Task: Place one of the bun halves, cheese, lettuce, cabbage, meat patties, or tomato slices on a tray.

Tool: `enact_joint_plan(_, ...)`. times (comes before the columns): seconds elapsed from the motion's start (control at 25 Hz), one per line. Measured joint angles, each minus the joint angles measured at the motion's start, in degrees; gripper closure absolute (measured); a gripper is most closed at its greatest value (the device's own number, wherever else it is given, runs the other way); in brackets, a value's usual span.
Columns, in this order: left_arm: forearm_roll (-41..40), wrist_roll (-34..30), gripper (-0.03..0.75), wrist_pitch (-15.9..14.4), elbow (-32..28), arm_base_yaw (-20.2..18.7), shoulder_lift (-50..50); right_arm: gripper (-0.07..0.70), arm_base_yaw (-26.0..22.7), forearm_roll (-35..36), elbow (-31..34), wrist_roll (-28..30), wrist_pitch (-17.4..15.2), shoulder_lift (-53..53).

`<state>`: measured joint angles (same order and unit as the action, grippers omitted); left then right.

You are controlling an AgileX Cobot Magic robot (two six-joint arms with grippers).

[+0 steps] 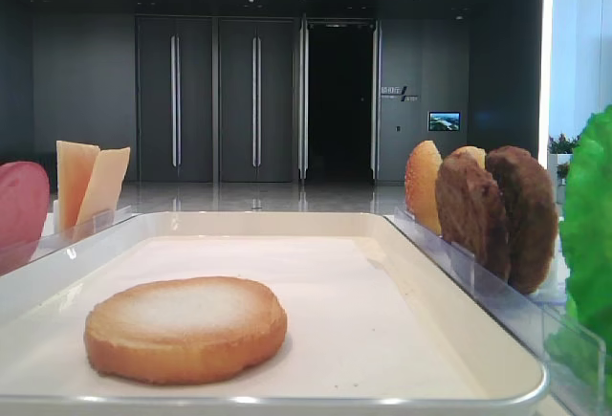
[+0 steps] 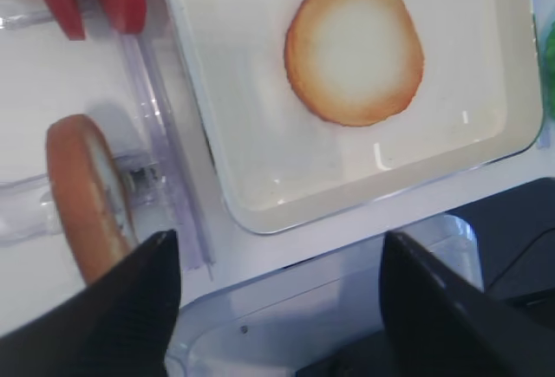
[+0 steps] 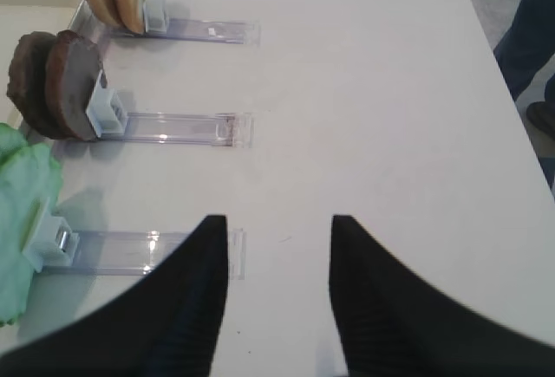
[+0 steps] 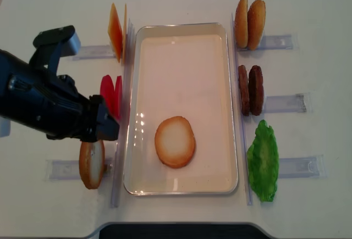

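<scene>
Lying flat near the front end of the large cream-white rectangular tray, pale toasted face up: the round golden-rimmed bun half, apparently set there as a base layer. Hovering just left of the tray, over the upright spare bun disc in its clear plastic holder: the left pincer, jaws standing wide apart and gripping nothing. Waiting well to the right of the tray, above the bare white worktop: the right pincer, also spread and holding nothing. Standing on edge right of the tray, probably for easy side grasping: the dark brown rough meat patties.
</scene>
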<state>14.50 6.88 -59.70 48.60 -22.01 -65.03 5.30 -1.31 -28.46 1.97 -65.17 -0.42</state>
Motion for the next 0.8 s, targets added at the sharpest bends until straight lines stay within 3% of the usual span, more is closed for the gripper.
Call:
enact_joint_plan(0.2,-5.6,1.1,0.175,-5.2,2.6,0.0,0.0,0.329,0.0,0.0,0.0,0.0,0.0,0.0)
enact_joint_plan(0.48,-15.0,5.3,0.176,-9.9,4.4,0.1,0.1,0.329,0.0,0.0,0.0,0.0,0.0,0.0)
enact_joint_plan(0.8,-18.3,6.9,0.176,-10.3,4.5,0.0,0.1,0.329,0.0,0.0,0.0,0.0,0.0,0.0)
